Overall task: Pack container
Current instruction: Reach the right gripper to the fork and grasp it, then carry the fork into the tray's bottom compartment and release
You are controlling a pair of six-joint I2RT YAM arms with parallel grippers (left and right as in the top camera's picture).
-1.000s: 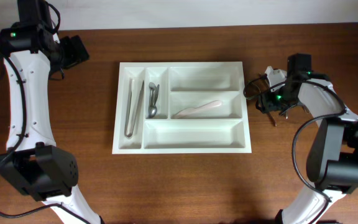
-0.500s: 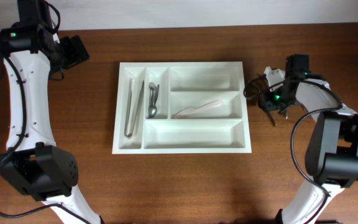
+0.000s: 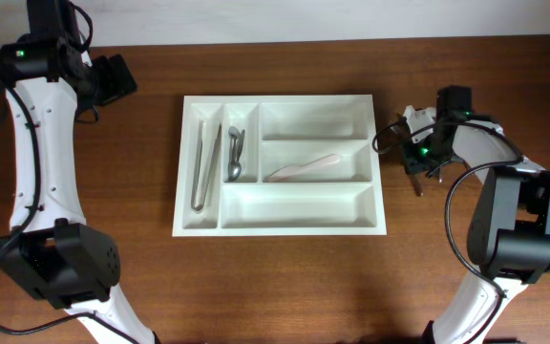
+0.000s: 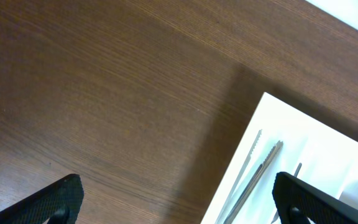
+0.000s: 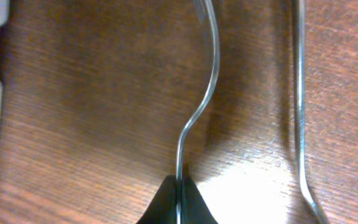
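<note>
The container [image 3: 275,97], a white five-compartment tray, lies mid-table. Metal knives [image 3: 205,164] fill its left narrow slot, spoons [image 3: 234,155] the slot beside it, and a pale utensil [image 3: 302,168] the middle wide one. Right of the tray, my right gripper [image 3: 416,164] is down at the table. In the right wrist view my right gripper [image 5: 178,186] is shut on the thin curved handle of a metal utensil [image 5: 209,93]; its head is out of frame. My left gripper [image 3: 113,81] hangs open at the far left, with its fingers [image 4: 61,199] wide over bare wood and the container's corner [image 4: 247,149].
A second thin metal utensil [image 5: 299,93] lies on the wood just right of the held one. The table's back edge meets a pale wall.
My right gripper has closed from partly open onto the utensil's handle and shifted slightly towards the container. The left arm has not moved.
</note>
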